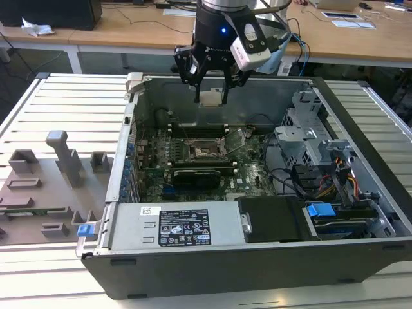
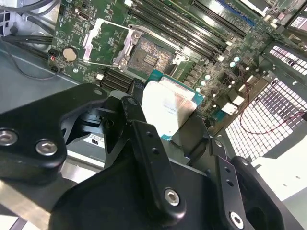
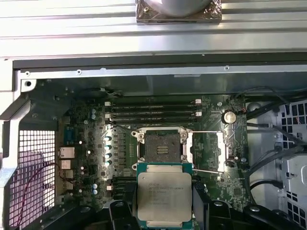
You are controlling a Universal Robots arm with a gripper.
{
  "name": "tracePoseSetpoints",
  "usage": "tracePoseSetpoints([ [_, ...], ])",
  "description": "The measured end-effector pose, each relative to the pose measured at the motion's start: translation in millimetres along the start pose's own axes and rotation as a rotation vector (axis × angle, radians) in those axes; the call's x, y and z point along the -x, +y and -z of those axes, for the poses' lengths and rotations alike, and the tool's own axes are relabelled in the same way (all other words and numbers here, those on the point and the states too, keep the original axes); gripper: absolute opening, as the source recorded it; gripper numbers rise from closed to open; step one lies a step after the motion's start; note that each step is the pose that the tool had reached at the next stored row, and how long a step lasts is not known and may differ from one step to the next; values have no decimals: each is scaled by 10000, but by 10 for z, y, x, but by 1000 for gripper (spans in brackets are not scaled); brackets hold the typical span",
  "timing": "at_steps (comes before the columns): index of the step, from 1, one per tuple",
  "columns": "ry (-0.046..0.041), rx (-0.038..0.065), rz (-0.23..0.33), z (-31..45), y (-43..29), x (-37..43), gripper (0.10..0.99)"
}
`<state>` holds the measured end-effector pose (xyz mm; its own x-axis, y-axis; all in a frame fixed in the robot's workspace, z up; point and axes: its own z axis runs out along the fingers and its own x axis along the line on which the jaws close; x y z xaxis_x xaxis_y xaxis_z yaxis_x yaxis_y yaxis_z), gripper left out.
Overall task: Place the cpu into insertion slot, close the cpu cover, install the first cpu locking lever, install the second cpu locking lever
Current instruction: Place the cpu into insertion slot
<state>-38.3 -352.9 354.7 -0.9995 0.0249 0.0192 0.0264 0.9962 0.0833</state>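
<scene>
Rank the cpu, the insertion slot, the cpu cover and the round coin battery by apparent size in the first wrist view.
1. cpu, nearest the camera, which inflates it.
2. insertion slot and opened cpu cover: too alike to rank.
3. round coin battery.

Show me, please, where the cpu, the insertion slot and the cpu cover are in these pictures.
cpu (image 3: 164, 199): first wrist view, middle of its metal top.
insertion slot (image 3: 160, 146): first wrist view, its dark centre.
cpu cover (image 3: 221, 152): first wrist view, a side bar of the opened frame.
</scene>
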Motion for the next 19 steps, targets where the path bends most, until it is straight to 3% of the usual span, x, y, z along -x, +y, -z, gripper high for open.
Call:
tracePoseSetpoints([
  [5,0,-2,0,-48,-4,1,545],
  [8,0,-10,0,-122,-10,3,545],
  [19,-1,-25,0,-234,-19,5,545],
])
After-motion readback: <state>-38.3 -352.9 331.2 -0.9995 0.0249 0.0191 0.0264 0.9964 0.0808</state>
